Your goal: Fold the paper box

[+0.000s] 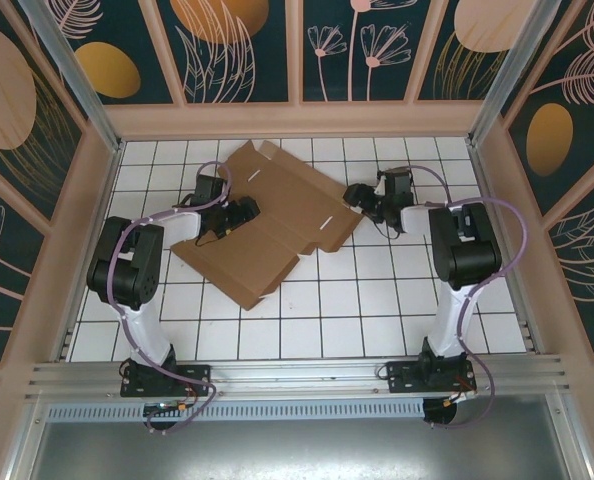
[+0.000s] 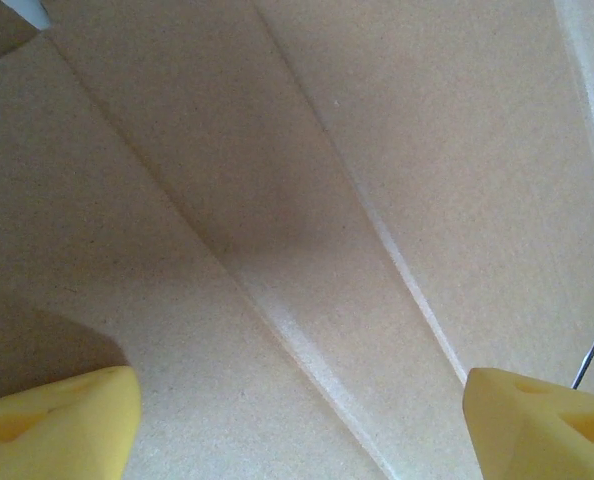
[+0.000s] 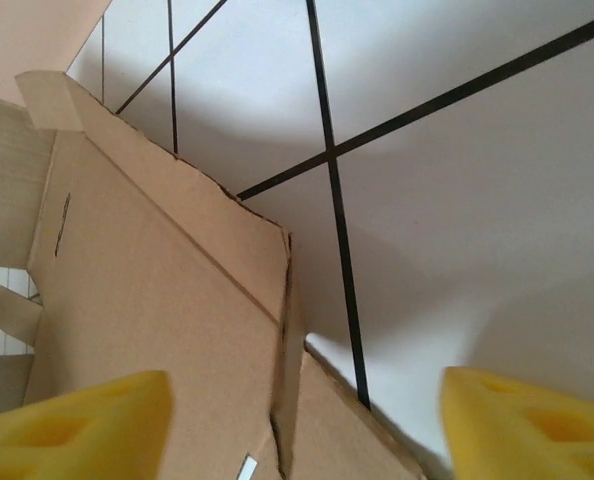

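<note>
We see box [image 1: 267,225] lying on counter [image 1: 377,300]. Left fingers [image 2: 57,425] apart above it; right fingers [image 3: 522,425] apart at its edge.

A white tiled floor [image 1: 377,310] crossed by dark grout lines is spread over the centre of the frame. It is enclosed at the left, top and right by dark teal wall panels [image 1: 242,40], which are printed with peach and orange plant motifs. An aluminium rail [image 1: 297,372] is laid along the lower edge.
</note>
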